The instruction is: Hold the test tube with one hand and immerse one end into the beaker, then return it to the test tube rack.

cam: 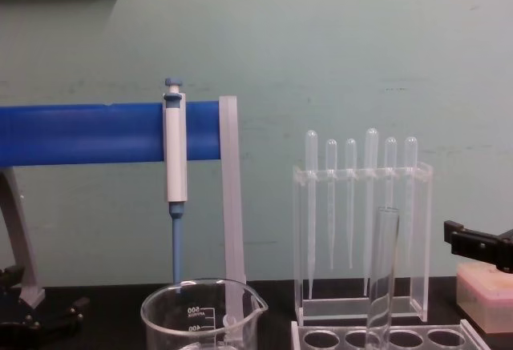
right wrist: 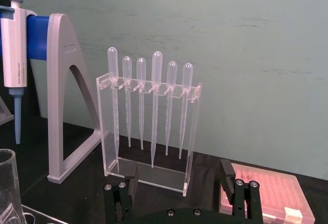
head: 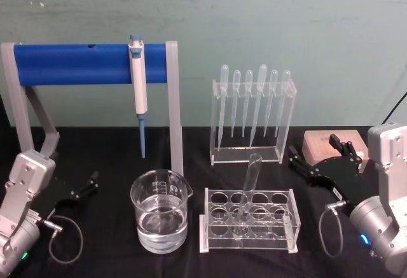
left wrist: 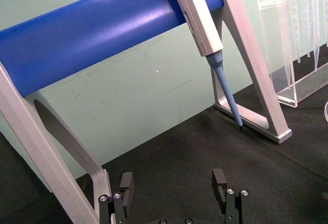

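Observation:
The test tube [head: 249,186] stands tilted in a hole of the clear plastic rack [head: 280,236], its open rim up; the chest view shows the test tube [cam: 383,274] upright in front of the pipettes. Left of the rack sits the beaker [head: 159,211], partly filled with clear liquid, with its spout and printed marks visible on the beaker [cam: 200,314]. My right gripper [head: 318,156] hovers open and empty to the right of the rack. In its wrist view the right gripper [right wrist: 177,175] faces the pipette stand. My left gripper [head: 81,189] rests open and empty at the far left, and the left gripper [left wrist: 173,185] points at the blue stand.
A grey-and-blue stand [head: 89,63] at the back left carries a blue-and-white pipettor [head: 138,87]. Behind the tube rack, a clear holder [head: 251,116] hangs several plastic pipettes. A pink tip box [head: 331,143] sits behind my right gripper. Black cloth covers the table.

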